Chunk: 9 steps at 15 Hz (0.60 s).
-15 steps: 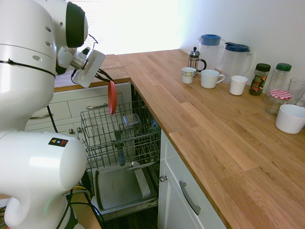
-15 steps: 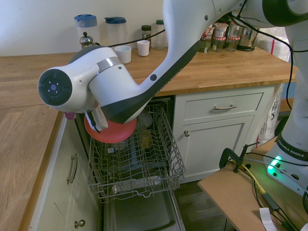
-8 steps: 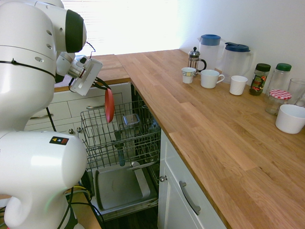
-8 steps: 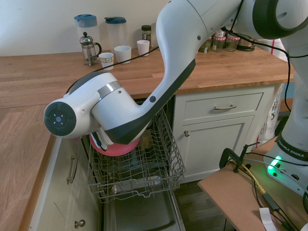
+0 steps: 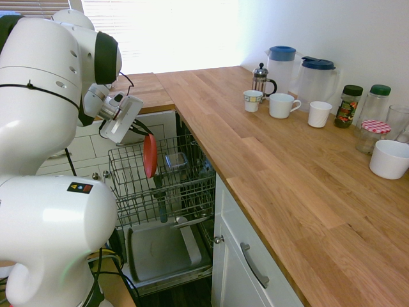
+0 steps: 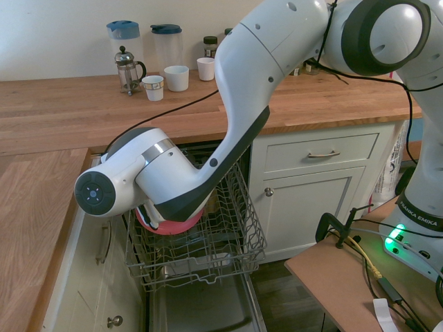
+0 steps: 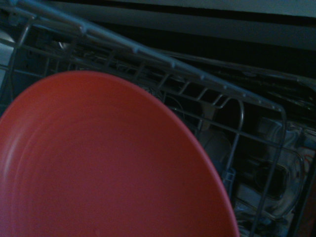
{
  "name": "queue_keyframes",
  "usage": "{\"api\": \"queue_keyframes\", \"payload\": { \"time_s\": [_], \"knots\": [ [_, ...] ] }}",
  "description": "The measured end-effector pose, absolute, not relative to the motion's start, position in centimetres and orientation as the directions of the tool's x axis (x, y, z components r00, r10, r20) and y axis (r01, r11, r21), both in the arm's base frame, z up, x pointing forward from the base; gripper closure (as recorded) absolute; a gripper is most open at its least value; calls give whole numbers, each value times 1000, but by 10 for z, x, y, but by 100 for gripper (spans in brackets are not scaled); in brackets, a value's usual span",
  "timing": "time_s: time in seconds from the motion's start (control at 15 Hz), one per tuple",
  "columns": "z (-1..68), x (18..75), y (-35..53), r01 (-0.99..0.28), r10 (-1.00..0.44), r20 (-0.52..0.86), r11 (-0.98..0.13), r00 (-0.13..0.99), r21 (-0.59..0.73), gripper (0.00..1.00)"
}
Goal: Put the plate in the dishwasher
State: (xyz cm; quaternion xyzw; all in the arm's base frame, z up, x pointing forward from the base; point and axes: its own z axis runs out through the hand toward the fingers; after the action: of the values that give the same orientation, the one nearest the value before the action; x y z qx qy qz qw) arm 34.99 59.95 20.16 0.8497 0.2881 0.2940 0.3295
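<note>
Kitchen corner, wooden table running along white cabinets. At the left of the first exterior view: gripper closed on the top rim of the plate, holding it on edge, lower half already among the wires of the pulled-out rack of the dishwasher. Further right on the table: a French press, white mugs, two jugs, jars, a white bowl.

Probably light and stiff, looks like plastic (unlikely to shatter), but smooth and thin-rimmed, so liable to pivot or slip in a pinch. Best taken at the rim, as now, edge kept vertical for slotting between tines.
</note>
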Motion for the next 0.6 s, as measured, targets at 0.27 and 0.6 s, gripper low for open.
{"api": "queue_keyframes", "payload": {
  "time_s": [0.27, 0.6],
  "knots": [
    [185, 357, 607, 311, 677, 316, -635, 665, 707, 100],
    [152, 363, 615, 344, 673, 315, -656, 669, 672, 100]
  ]
}}
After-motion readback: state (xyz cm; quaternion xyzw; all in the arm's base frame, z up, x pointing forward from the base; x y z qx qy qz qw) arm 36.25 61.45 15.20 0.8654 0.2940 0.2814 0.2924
